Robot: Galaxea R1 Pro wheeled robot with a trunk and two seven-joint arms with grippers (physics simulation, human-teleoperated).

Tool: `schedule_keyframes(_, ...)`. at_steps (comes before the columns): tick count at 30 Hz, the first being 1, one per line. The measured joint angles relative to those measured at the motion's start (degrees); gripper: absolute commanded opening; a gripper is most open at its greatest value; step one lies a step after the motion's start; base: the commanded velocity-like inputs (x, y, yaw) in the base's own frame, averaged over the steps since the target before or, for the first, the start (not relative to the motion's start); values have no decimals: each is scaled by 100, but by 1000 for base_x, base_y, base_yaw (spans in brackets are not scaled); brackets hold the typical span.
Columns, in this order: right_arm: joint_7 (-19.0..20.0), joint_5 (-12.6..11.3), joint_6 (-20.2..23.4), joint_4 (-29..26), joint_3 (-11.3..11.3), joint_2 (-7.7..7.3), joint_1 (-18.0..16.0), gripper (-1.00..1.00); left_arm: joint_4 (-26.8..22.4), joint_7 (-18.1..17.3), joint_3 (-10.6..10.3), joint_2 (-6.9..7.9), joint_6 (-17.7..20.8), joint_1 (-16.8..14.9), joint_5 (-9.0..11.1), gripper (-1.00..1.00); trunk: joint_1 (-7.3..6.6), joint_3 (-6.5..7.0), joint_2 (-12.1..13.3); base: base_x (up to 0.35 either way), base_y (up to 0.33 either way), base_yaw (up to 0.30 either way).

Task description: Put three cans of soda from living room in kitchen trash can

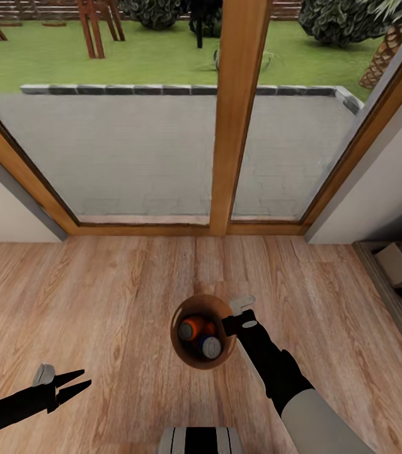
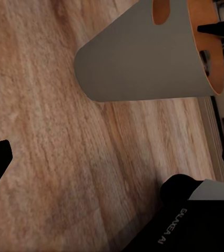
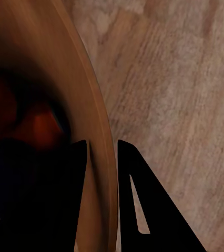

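Your right claw [image 1: 234, 320] pinches the tash can [image 1: 182, 353] rim, one finger inside, holding it clear of the floor [image 1: 100, 296]. Soda cans [image 1: 198, 337] lie inside. Your left claw [image 1: 75, 383] hangs open, empty.

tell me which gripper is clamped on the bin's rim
The right gripper: its fingers straddle the trash can's rim, one inside, one outside. The left gripper hangs over bare wood floor, off to the bin's side, holding nothing.
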Motion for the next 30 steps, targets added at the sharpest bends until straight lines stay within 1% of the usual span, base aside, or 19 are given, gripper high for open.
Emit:
schedule_keyframes(9,0,-3,-1,0,1,0,-1,-100,0,-3,4,0,0,0,0,100,0,0,-2,0,0,0)
schedule_keyframes(14,0,-1,0,2,1,1,0,-100,0,-1,-1,0,0,1,0,100,110,-90,-201,0,0,0)
schedule_keyframes(19,0,-4,-1,2,1,1,-1,-100,0,0,-2,0,0,-2,0,100,110,-90,-202,0,0,0)
schedule_keyframes(27,0,-5,-1,5,4,3,0,-100,0,-3,-3,0,0,-2,0,100,286,-233,-521,0,0,0)
schedule_keyframes(30,0,-3,-1,1,2,6,-1,-100,0,-2,0,0,0,-3,0,100,286,-234,-523,0,0,0)
